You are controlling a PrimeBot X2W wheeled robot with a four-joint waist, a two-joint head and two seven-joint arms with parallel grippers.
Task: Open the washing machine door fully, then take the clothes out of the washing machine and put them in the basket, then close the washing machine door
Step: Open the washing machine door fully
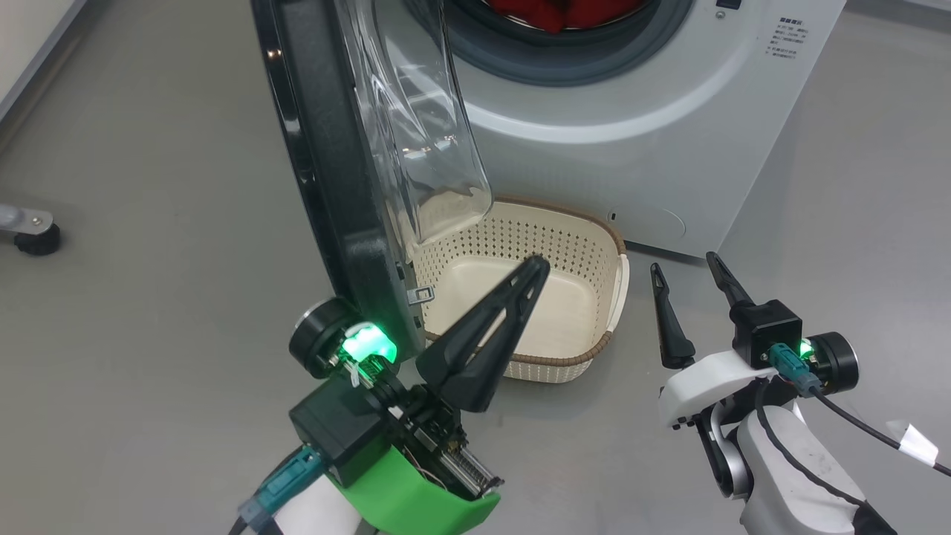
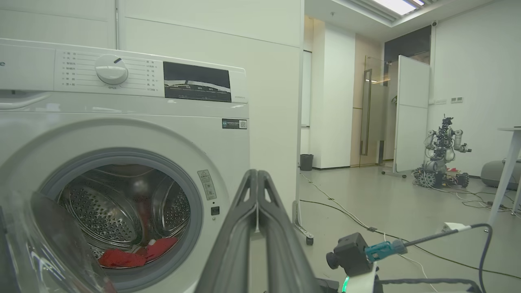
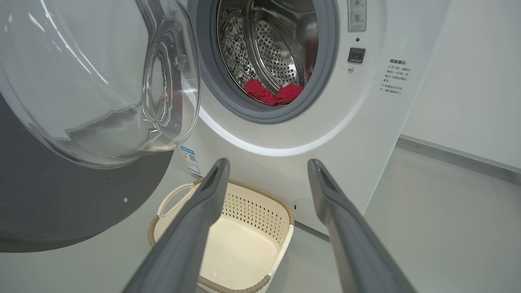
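The washing machine (image 1: pixel 639 126) stands ahead with its door (image 1: pixel 334 171) swung out to the left, black rim edge-on and glass bowl (image 1: pixel 423 126) bulging right. Red clothes (image 1: pixel 557 11) lie in the drum, also seen low in the drum mouth as clothes (image 2: pixel 136 252) and clothes (image 3: pixel 273 91). The cream basket (image 1: pixel 587 238) sits on the floor below the drum, nothing in it. My left gripper (image 1: pixel 536 269) is shut and holds nothing, hanging over the basket beside the door's edge. To the basket's right my right gripper (image 1: pixel 685 269) is open, with nothing between its fingers.
Grey floor spreads all around. A wheeled foot (image 1: pixel 30 230) stands at the far left. Another robot (image 2: pixel 441 154) and cables (image 2: pixel 366 228) lie across the room to the right of the machine. A white wall runs behind and right of the machine.
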